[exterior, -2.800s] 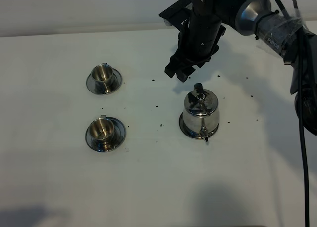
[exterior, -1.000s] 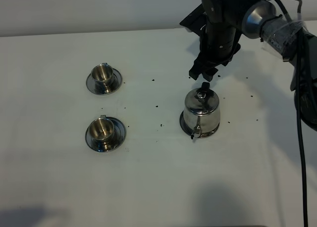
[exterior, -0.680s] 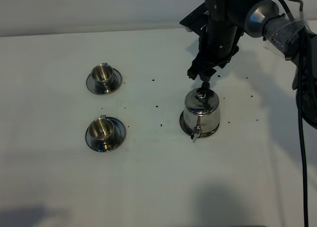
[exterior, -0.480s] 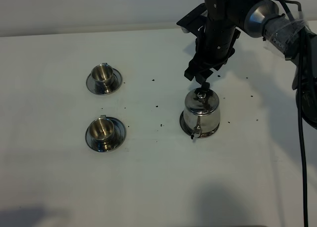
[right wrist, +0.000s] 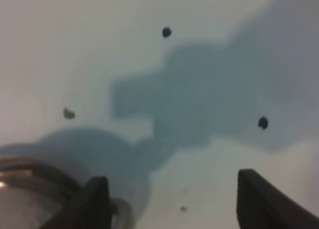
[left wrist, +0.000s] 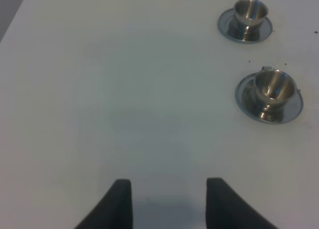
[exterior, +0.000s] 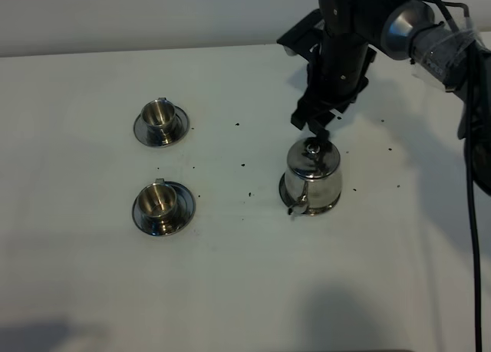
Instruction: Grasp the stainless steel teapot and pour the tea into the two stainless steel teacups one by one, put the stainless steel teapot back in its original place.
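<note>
right gripper [exterior: 314, 126] spread wide just above teapot [exterior: 311, 177]; off-centre closing could nudge or tip the teapot.

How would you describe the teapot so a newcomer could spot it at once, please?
On the white table, look right, beside the black tool. The teapot stands there: a steel pot with knobbed lid and thin spout, far bigger than the two small cups at left.
</note>
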You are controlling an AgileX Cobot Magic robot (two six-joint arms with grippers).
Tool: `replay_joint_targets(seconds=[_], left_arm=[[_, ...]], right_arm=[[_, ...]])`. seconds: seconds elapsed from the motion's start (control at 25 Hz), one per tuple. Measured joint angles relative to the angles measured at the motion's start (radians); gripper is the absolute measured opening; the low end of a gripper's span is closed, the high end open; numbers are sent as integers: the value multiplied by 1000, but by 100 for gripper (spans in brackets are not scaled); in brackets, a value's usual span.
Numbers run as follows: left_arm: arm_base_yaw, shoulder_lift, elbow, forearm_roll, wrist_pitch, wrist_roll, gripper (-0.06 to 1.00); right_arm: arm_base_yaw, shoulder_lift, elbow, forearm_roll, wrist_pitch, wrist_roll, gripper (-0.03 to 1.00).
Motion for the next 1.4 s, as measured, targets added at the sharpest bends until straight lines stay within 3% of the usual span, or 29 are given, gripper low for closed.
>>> replay_joint_targets(seconds=[0.32, 1.4], left_arm=[[0, 0, 0, 0, 0, 0, 38], [0, 0, 0, 0, 0, 0, 38]], right_arm=[[0, -46, 51, -69, 3, 19, 53], [-46, -116, 220, -103, 4, 57, 53]])
